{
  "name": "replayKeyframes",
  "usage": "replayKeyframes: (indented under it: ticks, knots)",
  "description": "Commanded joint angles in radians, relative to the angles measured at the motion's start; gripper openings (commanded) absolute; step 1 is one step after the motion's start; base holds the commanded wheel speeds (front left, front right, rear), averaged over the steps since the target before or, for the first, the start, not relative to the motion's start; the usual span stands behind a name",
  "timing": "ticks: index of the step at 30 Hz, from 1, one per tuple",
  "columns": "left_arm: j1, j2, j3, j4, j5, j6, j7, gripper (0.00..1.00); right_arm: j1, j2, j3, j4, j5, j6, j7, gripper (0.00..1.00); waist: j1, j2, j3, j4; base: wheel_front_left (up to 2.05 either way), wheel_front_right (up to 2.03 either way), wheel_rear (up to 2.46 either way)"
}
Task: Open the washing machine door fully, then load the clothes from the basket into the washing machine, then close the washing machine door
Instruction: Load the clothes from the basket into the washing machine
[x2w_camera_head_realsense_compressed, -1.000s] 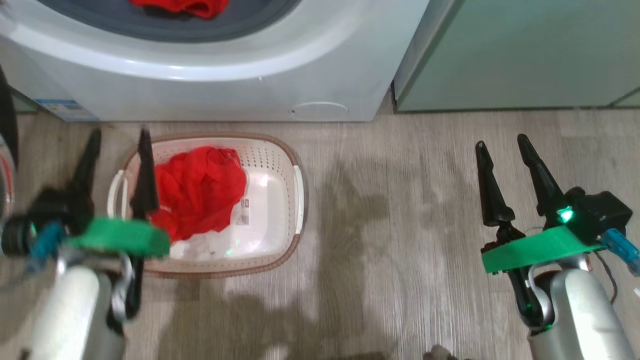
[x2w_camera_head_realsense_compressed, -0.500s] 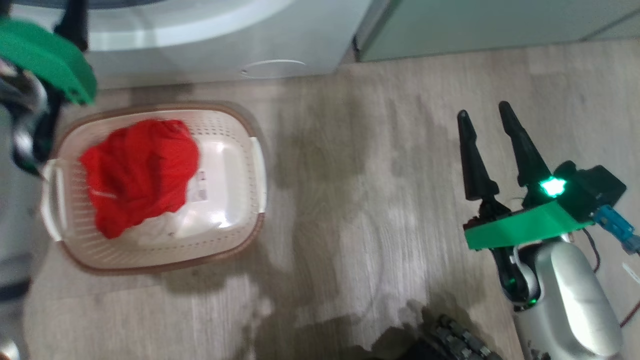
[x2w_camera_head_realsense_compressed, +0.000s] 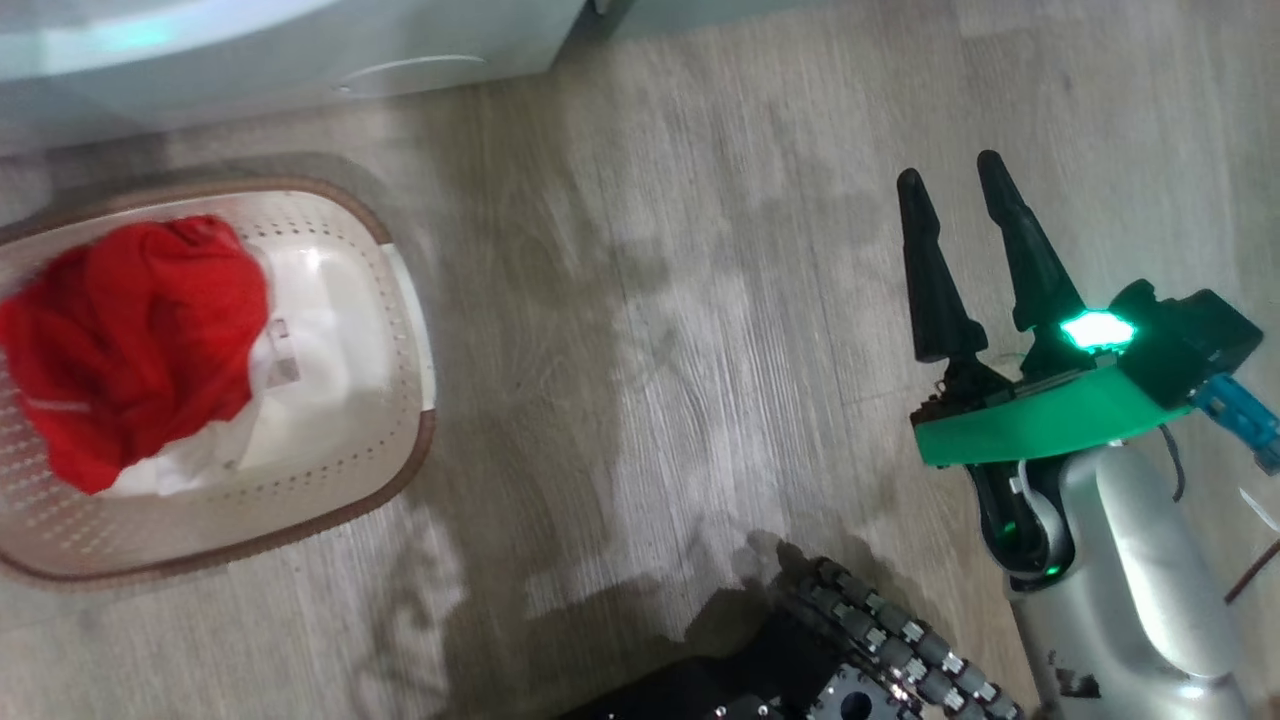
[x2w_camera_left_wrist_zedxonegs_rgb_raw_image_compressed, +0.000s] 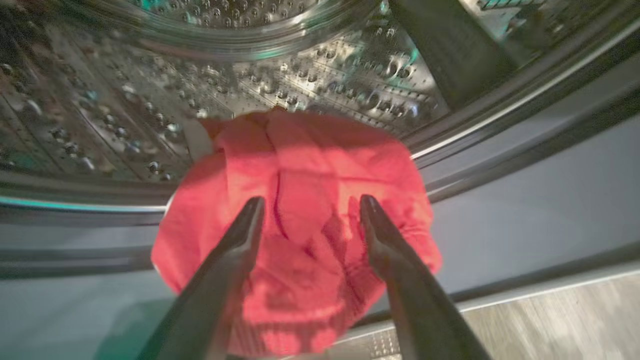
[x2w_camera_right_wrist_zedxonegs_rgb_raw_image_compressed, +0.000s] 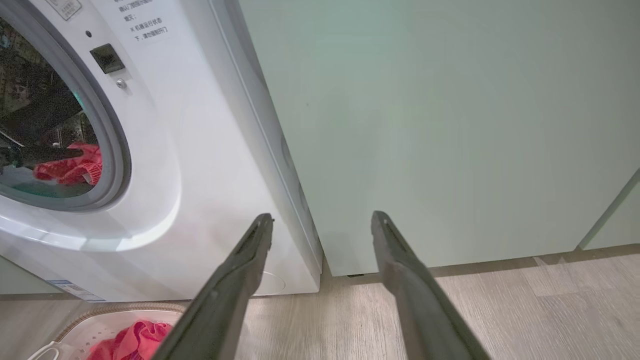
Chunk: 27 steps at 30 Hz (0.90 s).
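Two heaps of bright red, soft clothes lie apart. The first red heap (x2w_camera_head_realsense_compressed: 130, 330) sits in the small cream perforated plastic basket (x2w_camera_head_realsense_compressed: 405, 330) with a brown woven-look rim, which stands on the grey wood-look floor (x2w_camera_head_realsense_compressed: 650, 300) just in front of the white front-loading washing machine (x2w_camera_right_wrist_zedxonegs_rgb_raw_image_compressed: 200, 150). The second red heap (x2w_camera_left_wrist_zedxonegs_rgb_raw_image_compressed: 300, 250) lies across the grey rubber gasket (x2w_camera_left_wrist_zedxonegs_rgb_raw_image_compressed: 525, 200) at the mouth of the perforated steel drum (x2w_camera_left_wrist_zedxonegs_rgb_raw_image_compressed: 300, 85). A pale green cabinet (x2w_camera_right_wrist_zedxonegs_rgb_raw_image_compressed: 450, 125) stands right beside the machine, and the robot's dark base (x2w_camera_head_realsense_compressed: 850, 660) shows at the head view's bottom edge.

The head view is blurred, and its left edge cuts off the basket. Some white cloth (x2w_camera_head_realsense_compressed: 190, 465) peeks from under the first heap. In the right wrist view, a dark shape above the red cloth in the machine's mouth is too dim to make out.

The left gripper (x2w_camera_left_wrist_zedxonegs_rgb_raw_image_compressed: 312, 199) points into the drum mouth, its jaws wide with one finger over each side of the second heap; whether the tips touch the cloth cannot be told. The right gripper (x2w_camera_head_realsense_compressed: 949, 168) hovers over bare floor, well apart from the basket, pointing toward the cabinet, its jaws wide and holding nothing.
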Motion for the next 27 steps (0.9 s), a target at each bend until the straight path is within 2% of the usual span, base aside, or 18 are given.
replayKeyframes:
  ticks: [1, 13, 14, 15, 16, 19, 22, 27]
  knots:
    - [-0.043, 0.071, 0.02, -0.016, 0.004, -0.009, 0.031, 1.0, 0.001, -0.002, 0.022, -0.036, 0.009, 0.0, -0.009, 1.0, -0.0002, 0.0, 0.016, -0.016, 0.0, 0.0, 0.0]
    - [-0.104, 0.131, 0.0, 0.044, -0.021, -0.01, 0.299, 1.0, -0.015, -0.002, 0.046, -0.039, 0.044, 0.0, -0.009, 1.0, -0.0002, 0.0, 0.044, -0.048, 0.0, 0.0, 0.0]
    - [-0.106, 0.132, 0.0, 0.045, -0.025, -0.007, 0.322, 0.9, -0.015, -0.002, 0.047, -0.04, 0.045, 0.0, -0.009, 1.0, -0.0002, 0.0, 0.045, -0.05, 0.0, 0.0, 0.0]
    - [-0.108, 0.134, -0.001, 0.043, -0.027, -0.004, 0.341, 0.4, -0.015, -0.002, 0.047, -0.042, 0.046, 0.0, -0.009, 1.0, -0.0002, 0.0, 0.047, -0.052, 0.0, 0.0, 0.0]
    - [-0.109, 0.135, -0.002, 0.04, -0.029, 0.0, 0.357, 0.0, -0.013, -0.002, 0.046, -0.043, 0.047, 0.0, -0.009, 1.0, -0.0002, 0.0, 0.048, -0.054, 0.0, 0.0, 0.0]
    - [-0.111, 0.137, -0.007, 0.024, -0.031, 0.012, 0.398, 0.0, -0.011, -0.002, 0.042, -0.046, 0.048, 0.0, -0.009, 1.0, -0.0002, 0.0, 0.052, -0.056, 0.0, 0.0, 0.0]
    - [-0.116, 0.134, -0.001, -0.007, -0.035, 0.021, 0.379, 0.0, -0.01, -0.002, 0.041, -0.048, 0.05, 0.0, -0.009, 1.0, -0.0002, 0.0, 0.054, -0.057, 0.0, 0.0, 0.0]
    - [-0.138, 0.113, 0.042, -0.059, -0.032, 0.08, 0.225, 0.0, -0.015, -0.002, 0.046, -0.054, 0.058, 0.0, -0.009, 1.0, -0.0002, 0.0, 0.064, -0.059, 0.0, 0.0, 0.0]
